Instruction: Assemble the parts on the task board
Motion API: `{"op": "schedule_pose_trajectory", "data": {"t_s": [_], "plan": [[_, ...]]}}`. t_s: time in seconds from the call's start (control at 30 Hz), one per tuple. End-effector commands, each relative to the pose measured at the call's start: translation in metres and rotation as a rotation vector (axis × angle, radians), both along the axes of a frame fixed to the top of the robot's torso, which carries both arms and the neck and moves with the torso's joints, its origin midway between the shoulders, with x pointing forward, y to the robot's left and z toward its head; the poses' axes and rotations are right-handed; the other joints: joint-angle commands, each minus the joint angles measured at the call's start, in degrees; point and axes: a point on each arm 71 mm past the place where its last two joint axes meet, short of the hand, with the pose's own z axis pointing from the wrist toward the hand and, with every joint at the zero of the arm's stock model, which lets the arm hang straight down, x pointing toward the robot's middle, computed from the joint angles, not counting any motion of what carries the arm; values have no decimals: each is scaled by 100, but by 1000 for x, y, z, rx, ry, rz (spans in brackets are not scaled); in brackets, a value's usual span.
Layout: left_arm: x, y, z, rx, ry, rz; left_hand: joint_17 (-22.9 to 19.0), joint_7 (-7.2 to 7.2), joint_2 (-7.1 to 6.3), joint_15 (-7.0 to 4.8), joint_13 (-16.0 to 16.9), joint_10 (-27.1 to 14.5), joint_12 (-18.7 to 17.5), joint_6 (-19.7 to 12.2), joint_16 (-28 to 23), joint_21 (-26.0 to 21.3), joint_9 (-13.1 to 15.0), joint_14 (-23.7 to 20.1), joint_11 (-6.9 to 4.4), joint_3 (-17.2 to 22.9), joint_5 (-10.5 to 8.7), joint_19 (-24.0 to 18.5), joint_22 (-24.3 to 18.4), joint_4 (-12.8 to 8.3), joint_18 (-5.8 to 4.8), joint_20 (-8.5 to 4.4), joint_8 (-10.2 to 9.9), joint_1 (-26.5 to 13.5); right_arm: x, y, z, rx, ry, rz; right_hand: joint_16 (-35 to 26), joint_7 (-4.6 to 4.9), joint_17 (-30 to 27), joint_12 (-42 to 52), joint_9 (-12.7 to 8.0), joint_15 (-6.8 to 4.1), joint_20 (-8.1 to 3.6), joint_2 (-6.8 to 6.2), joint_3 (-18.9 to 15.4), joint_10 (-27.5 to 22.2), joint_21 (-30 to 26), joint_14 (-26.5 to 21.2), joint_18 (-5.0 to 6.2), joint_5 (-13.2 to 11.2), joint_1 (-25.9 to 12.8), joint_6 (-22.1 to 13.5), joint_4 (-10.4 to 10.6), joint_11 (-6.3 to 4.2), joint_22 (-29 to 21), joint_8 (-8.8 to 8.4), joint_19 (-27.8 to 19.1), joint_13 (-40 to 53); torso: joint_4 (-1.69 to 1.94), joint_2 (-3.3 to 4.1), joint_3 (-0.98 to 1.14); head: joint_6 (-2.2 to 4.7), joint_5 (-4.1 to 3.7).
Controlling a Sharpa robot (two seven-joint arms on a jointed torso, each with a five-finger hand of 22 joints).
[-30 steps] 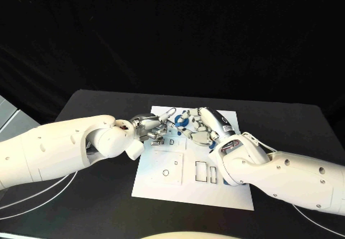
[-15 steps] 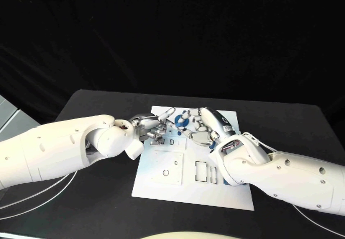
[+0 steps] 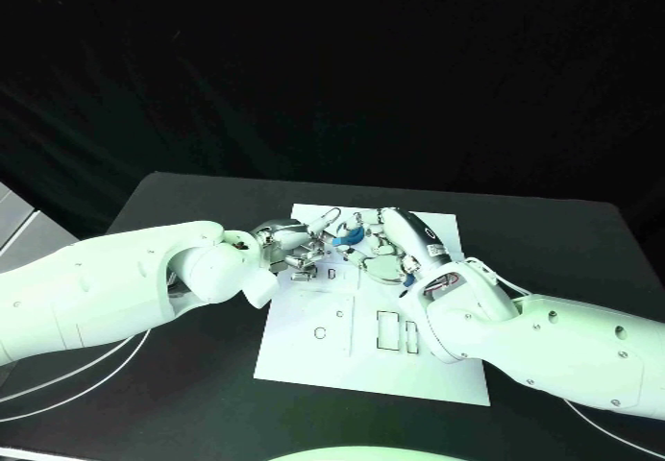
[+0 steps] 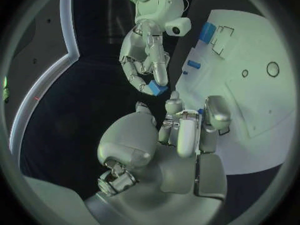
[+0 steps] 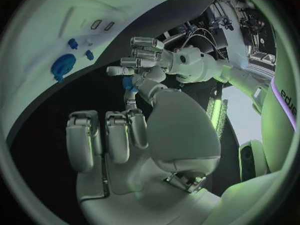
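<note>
Head view: the white task board (image 3: pixel 363 341) lies mid-table, black outlines on it; both hands meet over its far end; left wrist view: the right hand (image 4: pixel 145 55) pinches a small blue part (image 4: pixel 157 88) in its fingertips; right wrist view: the left hand (image 5: pixel 145 65) has curled fingers; whether they hold anything I cannot tell

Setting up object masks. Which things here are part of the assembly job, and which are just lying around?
Job: white board; blue block held by the right robot hand; loose blue pieces on the board; left robot hand.
Lying about: black table; white cables under the left arm.
</note>
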Motion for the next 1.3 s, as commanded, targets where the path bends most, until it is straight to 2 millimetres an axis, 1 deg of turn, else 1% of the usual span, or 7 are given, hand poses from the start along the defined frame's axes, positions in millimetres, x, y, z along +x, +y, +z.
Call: {"op": "schedule_pose_trajectory", "data": {"t_s": [0.03,0.13,0.27,0.43,0.7,1.0,1.3], "plan": [[-1,-5,1,-7,-1,-31,1015,0,6,44,-3,-6,-28,-28,1,36,-9,349,33,-32,-8,-1,0,-3,-93,40,-37,-50,-2,3,1,6,-21,17,28,1,1331,-31,8,43,32,-10,33,11,16,567,-72,12,25,28,0,29,1358,11,530,875,-6,-2,-1,0,5],[-2,-6,1,-17,1,-37,1028,5,8,49,28,13,-14,-36,4,44,-15,355,38,-36,-8,9,19,-2,-97,45,-46,-52,-1,4,0,0,-16,17,28,1,1331,-31,8,43,32,-10,33,11,16,567,-72,12,25,28,0,29,1358,11,530,875,-5,-4,-4,0,5],[-2,-9,2,-40,6,-42,1050,-18,22,53,61,42,10,82,11,54,-7,366,29,-19,-8,13,37,1,-95,64,-2,-72,2,5,-1,-7,-12,14,24,4,1324,-41,7,47,37,-13,36,3,4,565,-69,11,26,27,-5,31,1350,16,526,868,-4,-7,-4,4,-1],[-2,-9,3,-66,9,-39,1119,-60,31,30,155,124,59,213,28,63,8,401,-6,38,-6,13,47,4,-93,61,49,-95,3,7,-2,-12,-8,13,24,4,1324,-41,7,47,37,-13,36,3,4,565,-69,11,26,27,-5,31,1350,16,526,868,-4,-1,1,4,-2],[-2,-6,4,-79,6,-23,1183,-107,30,-6,213,189,85,343,44,96,28,433,-47,225,-6,43,107,5,-103,37,89,-191,6,4,-4,-22,-2,3,24,4,1324,-41,7,47,37,-13,36,3,4,565,-69,11,26,27,-5,31,1350,16,526,868,-7,-3,-1,4,-2],[-1,-3,3,-75,7,-10,1192,-203,24,-75,213,208,63,598,45,106,164,438,-129,373,-7,42,114,3,-102,-19,252,-262,7,1,-5,-28,0,-3,24,4,1324,-41,7,47,37,-13,36,3,4,565,-69,11,26,27,-5,31,1350,16,526,868,-4,-2,6,7,-1],[0,-2,3,-61,2,-2,1192,-213,22,-83,211,208,59,621,45,104,186,439,-138,385,-7,37,106,2,-101,-26,274,-263,7,0,-5,-29,0,-5,26,9,1328,-44,3,53,44,-19,36,1,7,566,-70,11,19,21,-8,36,1353,22,527,867,-12,-2,9,16,-15]]}}
